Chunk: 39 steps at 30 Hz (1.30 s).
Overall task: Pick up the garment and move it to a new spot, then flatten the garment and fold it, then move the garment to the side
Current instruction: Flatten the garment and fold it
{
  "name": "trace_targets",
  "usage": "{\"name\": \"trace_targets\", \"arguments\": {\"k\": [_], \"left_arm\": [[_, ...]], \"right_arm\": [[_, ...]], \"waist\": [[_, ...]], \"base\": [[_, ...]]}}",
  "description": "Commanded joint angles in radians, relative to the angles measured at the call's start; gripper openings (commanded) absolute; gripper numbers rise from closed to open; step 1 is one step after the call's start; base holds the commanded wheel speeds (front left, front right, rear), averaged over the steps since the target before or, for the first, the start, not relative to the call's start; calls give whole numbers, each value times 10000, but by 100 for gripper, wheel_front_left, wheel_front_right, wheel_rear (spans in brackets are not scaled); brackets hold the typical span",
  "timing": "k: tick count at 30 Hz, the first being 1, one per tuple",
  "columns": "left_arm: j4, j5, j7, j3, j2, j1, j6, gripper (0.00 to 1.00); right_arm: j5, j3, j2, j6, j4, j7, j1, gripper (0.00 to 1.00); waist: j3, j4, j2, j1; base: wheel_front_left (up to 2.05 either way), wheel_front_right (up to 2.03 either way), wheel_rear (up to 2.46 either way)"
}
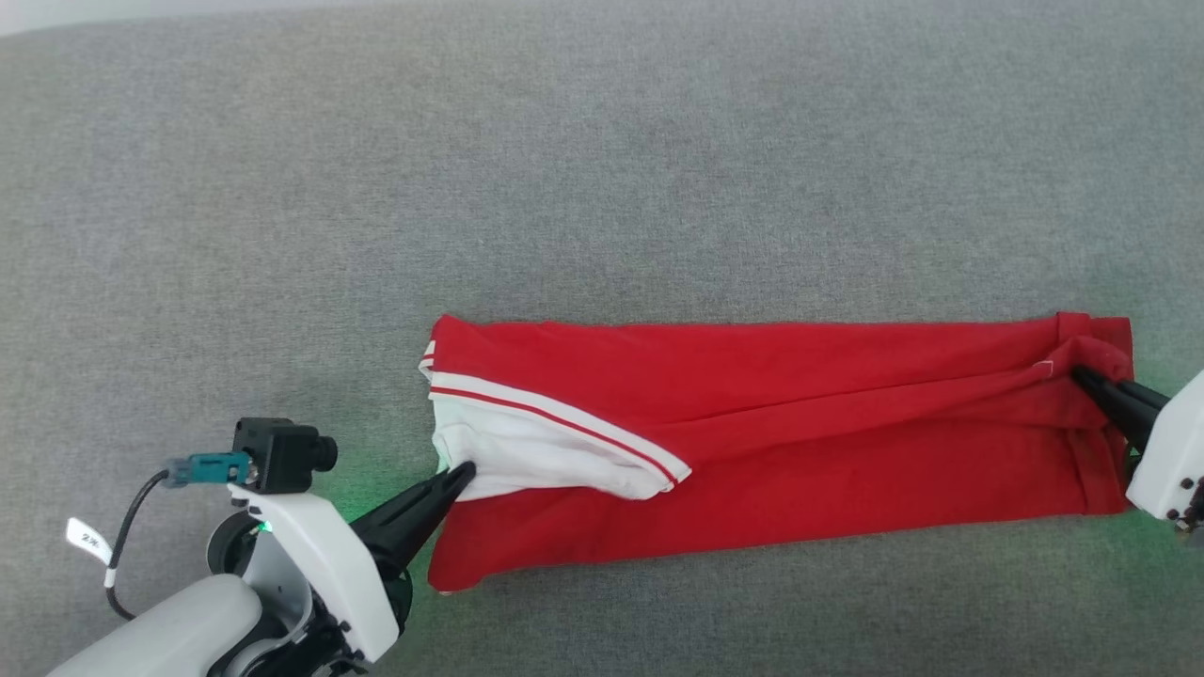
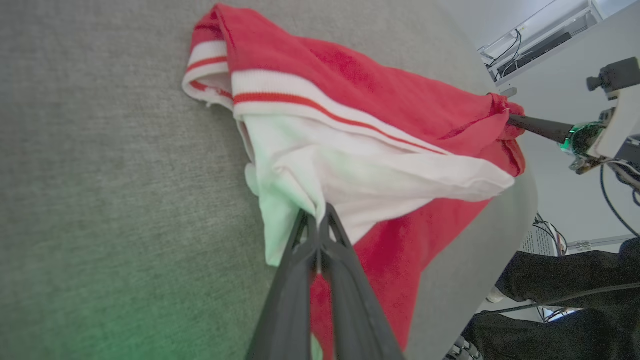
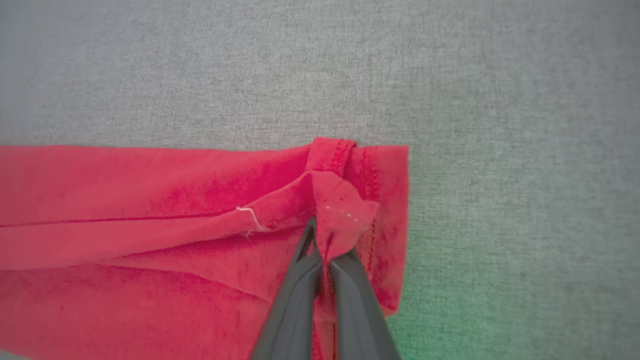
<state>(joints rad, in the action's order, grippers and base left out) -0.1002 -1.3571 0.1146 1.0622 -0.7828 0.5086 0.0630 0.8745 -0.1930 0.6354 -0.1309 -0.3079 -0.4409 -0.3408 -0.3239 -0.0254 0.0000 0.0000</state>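
Note:
The garment (image 1: 800,395) lies as a long red band across the grey surface, folded lengthwise, with a white sleeve and red-and-white striped trim at its left end. My left gripper (image 1: 463,473) is shut on the white sleeve cloth (image 2: 310,175); in the left wrist view its tips (image 2: 316,216) pinch that fabric. My right gripper (image 1: 1082,376) is shut on a bunched red hem corner at the garment's right end, seen in the right wrist view (image 3: 324,240) with red cloth (image 3: 340,210) gathered between the fingers. The print is hidden.
Grey fabric surface (image 1: 602,169) stretches all around the garment. In the left wrist view the surface's far edge (image 2: 520,230) drops away, with cables, equipment and a person's dark-clothed legs (image 2: 565,280) beyond it.

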Motion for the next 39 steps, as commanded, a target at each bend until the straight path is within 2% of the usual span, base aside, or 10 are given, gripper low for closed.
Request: {"name": "trace_targets", "arguments": {"k": [1,2,3,4,5,6,7,18,25,39], "left_arm": [[-269,218,-12,51,129,185,68,0],[-432,301,20,78,234,235,78,0],[-583,352,123,57,314,268,80,10],[-716,365,201,18,387,283,72,34],[-803,361,279,9,445,298,86,57],[-860,380,405,-31,494,291,107,90],[-918,364,536,-93,534,248,108,100],[-1031,866,1421,-637,995,-525,-433,100],[-1648,2029,1507,-2663,2182,-1711,-626,100],[-1274,8392,1513,-7890,4613,-4014,-110,100]], "right_arm": [[-173,29,-114,4,-94,-68,-87,0],[-216,68,-206,4,-106,-46,-132,0],[-294,125,-274,4,-123,0,-156,25],[-336,163,-322,4,-116,0,-145,47],[-371,186,-362,4,-85,-37,-125,100],[-389,230,-391,4,-41,-75,-97,100],[-402,293,-395,2,4,-127,-57,100],[-245,1390,-234,2,209,-788,762,100],[-31,2268,-607,2,-873,-1088,1058,100],[-240,2315,-1118,1,-2453,-1931,1000,100]], "waist": [[-56,-38,0,0],[-81,-56,0,0],[-92,-71,0,0],[-90,-82,0,0],[-75,-98,0,0],[-52,-107,0,0],[-25,-107,0,0],[524,481,0,0],[937,1234,0,0],[1526,1738,0,0]], "base": [[0,0,0],[0,0,0],[0,0,0],[0,0,0],[0,0,0],[0,0,0],[0,0,0],[0,0,0],[0,0,0],[0,0,0]]}}
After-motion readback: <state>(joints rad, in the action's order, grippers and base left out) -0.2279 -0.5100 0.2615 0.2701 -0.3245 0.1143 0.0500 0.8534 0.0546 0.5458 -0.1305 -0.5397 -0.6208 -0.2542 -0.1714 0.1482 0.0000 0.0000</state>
